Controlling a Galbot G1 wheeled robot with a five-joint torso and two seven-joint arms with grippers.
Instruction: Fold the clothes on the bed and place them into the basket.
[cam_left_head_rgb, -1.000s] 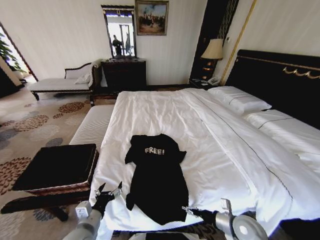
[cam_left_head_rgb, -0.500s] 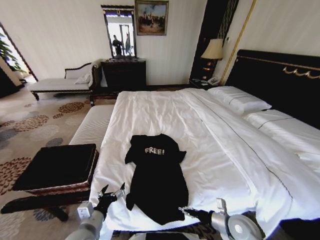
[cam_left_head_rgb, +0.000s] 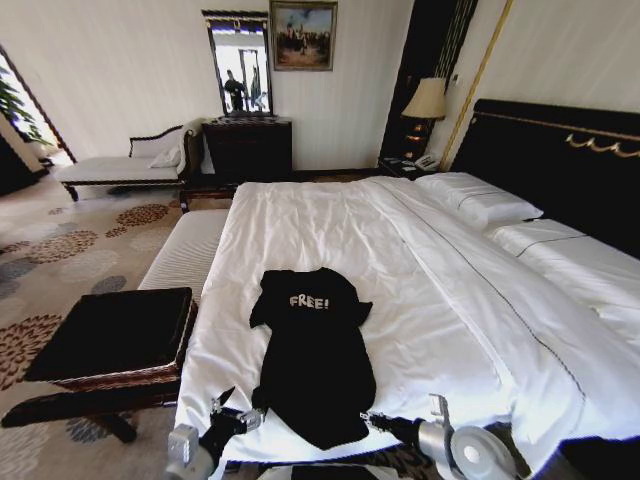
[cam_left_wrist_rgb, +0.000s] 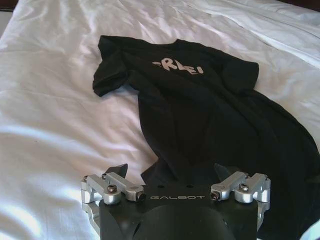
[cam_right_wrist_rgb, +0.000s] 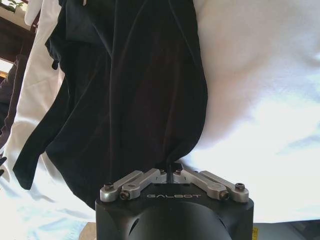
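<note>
Head view: our left gripper (cam_left_head_rgb: 238, 414) spreads wide beside the black T-shirt (cam_left_head_rgb: 314, 355); our right gripper (cam_left_head_rgb: 368, 420) pinches its hem on the bed (cam_left_head_rgb: 440, 300).

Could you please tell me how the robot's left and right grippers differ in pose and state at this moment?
The left gripper has its fingers spread open, whereas the right gripper is pinched shut on the hem of the black short-sleeved T-shirt. The left gripper sits at the hem's left corner without gripping; the right gripper holds the right corner. Both sit at the foot edge of the white-sheeted bed.
</note>
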